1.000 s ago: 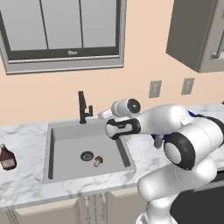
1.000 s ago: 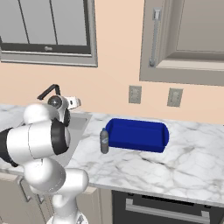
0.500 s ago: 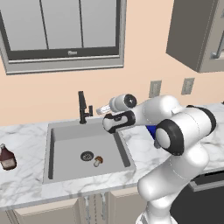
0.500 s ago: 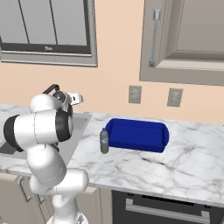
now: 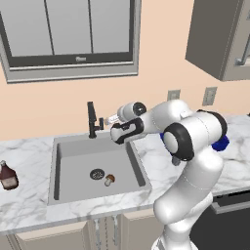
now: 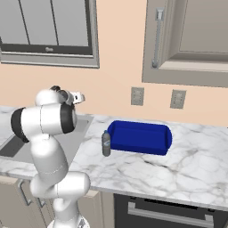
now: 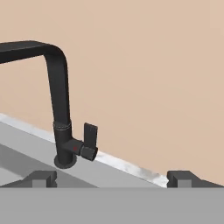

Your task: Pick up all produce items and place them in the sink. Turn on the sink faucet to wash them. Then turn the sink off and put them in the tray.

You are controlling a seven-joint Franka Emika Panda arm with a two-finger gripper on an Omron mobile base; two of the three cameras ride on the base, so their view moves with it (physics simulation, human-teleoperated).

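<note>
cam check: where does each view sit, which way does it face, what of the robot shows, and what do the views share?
Left base view: behind the arm, to its left, looking forward and down at the sink with the mushroom by the drain, faucet and brown bottle; the arm rises from the lower right.
Right base view: behind, to its right, facing the blue tray and a grey canister; the arm rises from the lower left.
Hand view: on the hand, looking along the open gripper at the faucet.
Shared: faucet in left base and hand views; sink and arm in both base views.
</note>
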